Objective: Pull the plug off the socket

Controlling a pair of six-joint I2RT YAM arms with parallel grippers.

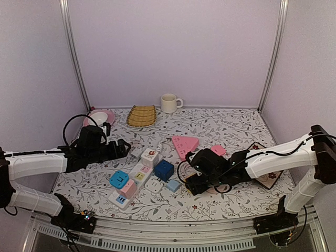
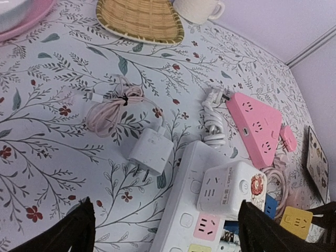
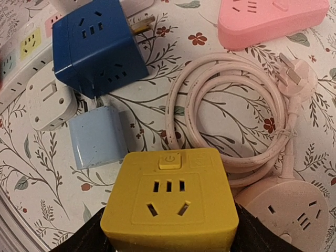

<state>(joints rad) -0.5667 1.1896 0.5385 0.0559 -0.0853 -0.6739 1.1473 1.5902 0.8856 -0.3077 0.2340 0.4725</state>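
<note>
The right tool [image 3: 170, 233] is open around a yellow cube socket [image 3: 168, 199], with its dark fingers [image 3: 86, 239] at the cube's left and right sides. The cube's outlet face and power button point up at the wrist camera. Whether the cube rests on the flowered surface [image 1: 220, 131] or hangs just above it cannot be told. It is apart from the white power strip [image 2: 184, 178], which lies to its left. Between cube and strip are a light-blue adapter [image 3: 97, 136] just beside the cube, a white adapter [image 3: 50, 102], and farther off a dark blue cube socket [image 3: 97, 44] lying with its prongs showing. Right of the yellow cube is a coiled pink cable [image 3: 170, 113], running to a pink round socket [image 3: 286, 210] that touches the tool's right side. A pink triangular power strip [image 3: 273, 18] lies beyond the coil.

The left tool [image 2: 168, 226] is spread wide, its fingers [image 2: 73, 231] at either edge of its wrist view, above the far end of the white power strip. A white cube socket [image 2: 231, 189] sits plugged into that strip. Left of the strip's end lies a white charger [image 2: 150, 152], with a tied pink cable [image 2: 110, 107] and a bundled white cable [image 2: 212, 121] beyond it. At the far edge stand a woven tray [image 2: 139, 18], a mug [image 2: 197, 8] and a pink plate [image 2: 21, 16].
</note>
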